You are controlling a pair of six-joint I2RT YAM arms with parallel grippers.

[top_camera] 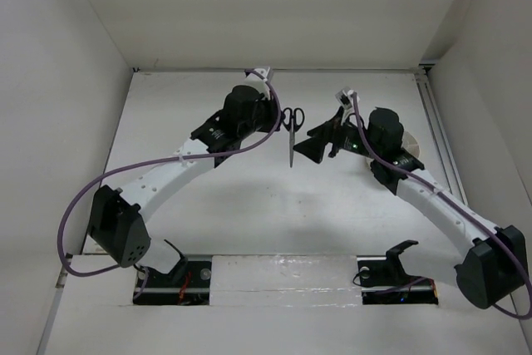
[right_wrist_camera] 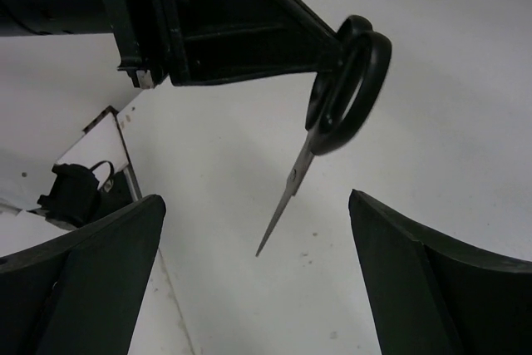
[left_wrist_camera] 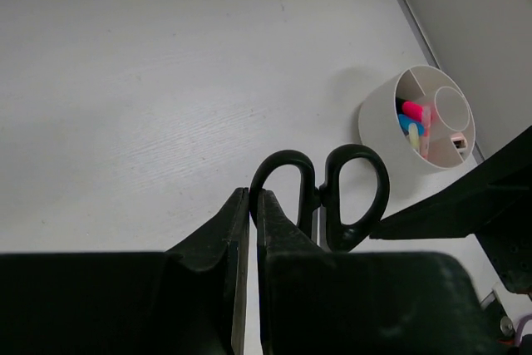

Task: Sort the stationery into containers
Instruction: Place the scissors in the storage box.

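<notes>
One pair of scissors point(top_camera: 291, 135) hangs clear of the table point(top_camera: 208, 214), pinched by the left end effector point(top_camera: 278, 115) at a single handle loop, blades pointing toward 6 o'clock in the top view. The left wrist view shows its fingers point(left_wrist_camera: 237, 230) pressed almost together on that loop. The right end effector point(top_camera: 318, 145) sits just beside the scissors at 3 o'clock, its fingers spread and holding nothing.

The main risk, as I judge it, is that thin grip: held by one loop, the scissors can pivot, swing or slip out during any quick move. If this is a handover, the right fingers could close on the narrow blade or miss it, and a release made too soon would drop the scissors point-first. The blades could also swing apart. The tub point(top_camera: 409, 145) lies at 3 o'clock beyond the right wrist and is partly hidden by that arm. It is low, so a long item lowered off-centre could tip it or lean out.

Counted: two arms, one pair of scissors, one white tub. Inside it the left wrist view shows one pink-red piece, one blue piece, a yellowish bit and one small pale block; more I cannot tell
</notes>
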